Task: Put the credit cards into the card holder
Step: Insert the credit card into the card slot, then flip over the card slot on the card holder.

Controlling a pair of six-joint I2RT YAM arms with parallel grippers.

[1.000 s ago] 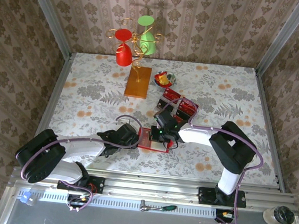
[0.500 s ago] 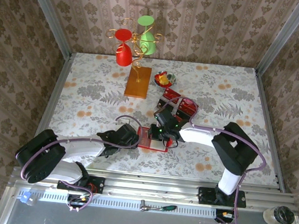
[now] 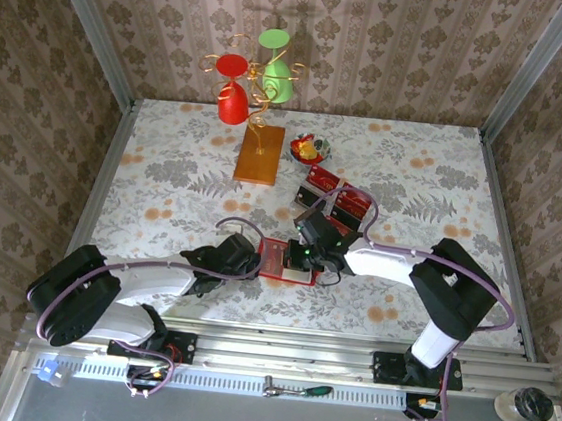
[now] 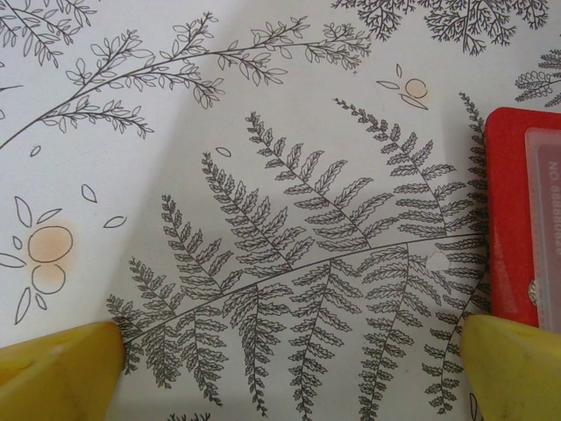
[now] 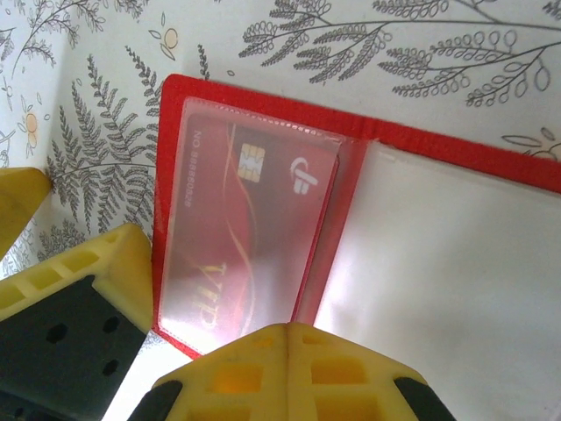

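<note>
Lying open on the tabletop [image 3: 164,178], the card holder [image 5: 351,228] carries one credit card [image 5: 241,232] under its clear left pocket. Right end effector [image 5: 210,316], fingers closed, hovers over the holder. Left end effector [image 4: 289,364], fingers apart and empty, sits at the holder's 9 o'clock side.

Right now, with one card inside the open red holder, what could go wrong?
The red VIP card sits in the open red card holder, and the right gripper hovers close above, so a drag might pull it out. The left gripper rests open beside the holder's edge and could nudge it.
</note>
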